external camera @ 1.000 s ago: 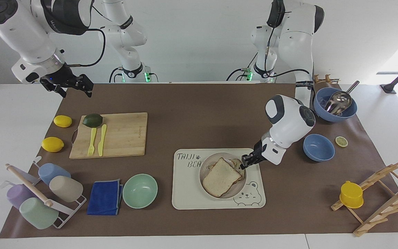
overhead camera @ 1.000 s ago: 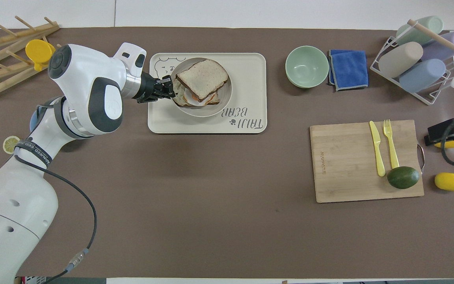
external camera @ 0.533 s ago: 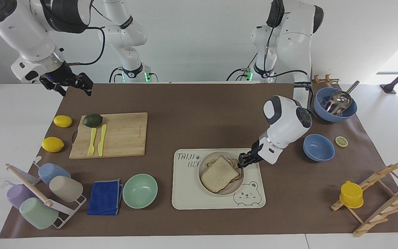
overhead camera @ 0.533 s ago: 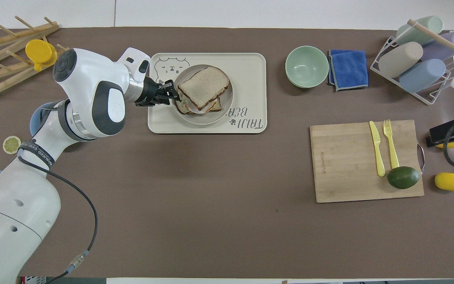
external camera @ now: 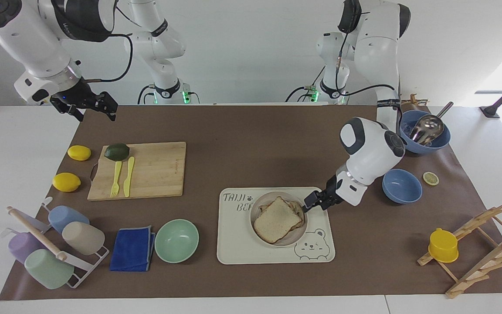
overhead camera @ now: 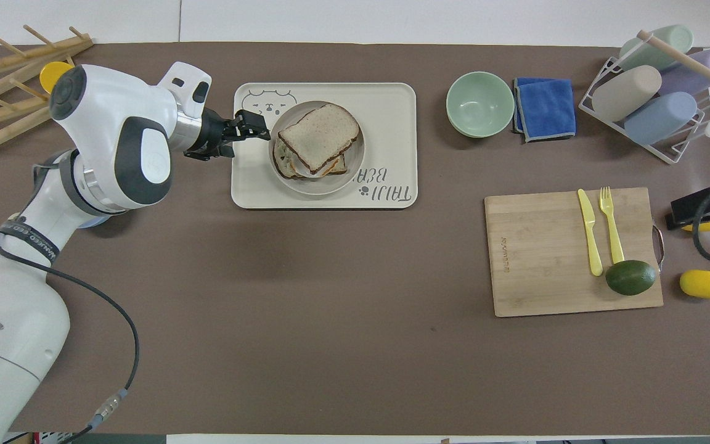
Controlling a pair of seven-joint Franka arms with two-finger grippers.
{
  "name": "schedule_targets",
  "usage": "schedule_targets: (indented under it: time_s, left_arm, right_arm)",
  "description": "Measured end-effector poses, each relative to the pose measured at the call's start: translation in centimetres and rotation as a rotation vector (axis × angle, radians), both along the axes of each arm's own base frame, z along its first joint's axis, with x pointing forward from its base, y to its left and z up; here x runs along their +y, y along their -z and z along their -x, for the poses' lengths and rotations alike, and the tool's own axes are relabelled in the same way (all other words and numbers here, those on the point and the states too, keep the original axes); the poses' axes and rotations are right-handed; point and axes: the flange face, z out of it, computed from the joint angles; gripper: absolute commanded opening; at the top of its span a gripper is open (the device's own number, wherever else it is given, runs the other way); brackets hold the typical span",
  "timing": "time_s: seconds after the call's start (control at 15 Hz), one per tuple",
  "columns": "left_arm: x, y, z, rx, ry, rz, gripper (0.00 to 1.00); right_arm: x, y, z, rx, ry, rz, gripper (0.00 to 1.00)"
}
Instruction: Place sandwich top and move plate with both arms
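The sandwich top (external camera: 276, 220) (overhead camera: 319, 131) lies on a lower stack of toast in the round plate (external camera: 257, 203) (overhead camera: 355, 176). The plate rests on the cream tray (external camera: 238, 248) (overhead camera: 392, 102) with the bear drawing. My left gripper (external camera: 311, 203) (overhead camera: 245, 128) hangs open and empty just off the plate's rim, over the tray's edge at the left arm's end. My right gripper (external camera: 89, 108) (overhead camera: 700, 209) waits open in the air, over the mat's corner by the lemons.
A mint-green bowl (external camera: 176, 240), a blue cloth (external camera: 132, 248) and a cup rack (external camera: 55, 246) lie toward the right arm's end. The cutting board (external camera: 155, 170) carries an avocado, fork and knife. Two blue bowls (external camera: 401, 186) and a wooden rack (external camera: 477, 244) flank the left arm.
My left gripper opened, let go at the plate's rim and drew back toward its own end of the table. The plate and sandwich shifted slightly nearer the robots. The right arm barely moved.
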Motion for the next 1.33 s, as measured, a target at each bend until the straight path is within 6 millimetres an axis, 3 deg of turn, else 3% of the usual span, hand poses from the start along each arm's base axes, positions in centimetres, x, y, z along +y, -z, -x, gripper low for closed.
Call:
schedule_targets:
  time_s: [0.13,0.33,0.67,0.8,1.0,1.33]
  left_arm:
    - [2.7,-4.0,1.4,0.008,0.04,-0.108,1.0]
    - [4.3,-9.2,4.2,0.024,0.093,-0.218,1.0]
    - [7.6,-15.6,8.9,0.064,0.169,-0.246,1.0]
    - [8.1,-16.2,10.9,0.085,0.18,-0.245,1.0]
    - [7.9,-15.4,13.2,0.108,0.196,-0.248,1.0]
    - [8.4,-17.4,12.4,0.062,0.207,-0.298,1.0]
  right_arm:
    - [0.0,0.0,0.0,0.0,0.0,0.0,1.0]
    - [0.0,0.0,0.0,-0.001,0.0,0.0,1.0]
    - [0.0,0.0,0.0,-0.001,0.0,0.0,1.0]
    - [0.0,-0.1,0.0,-0.001,0.0,0.0,1.0]
    - [0.0,-0.1,0.0,-0.001,0.0,0.0,1.0]
    - [0.0,-0.1,0.0,-0.001,0.0,0.0,1.0]
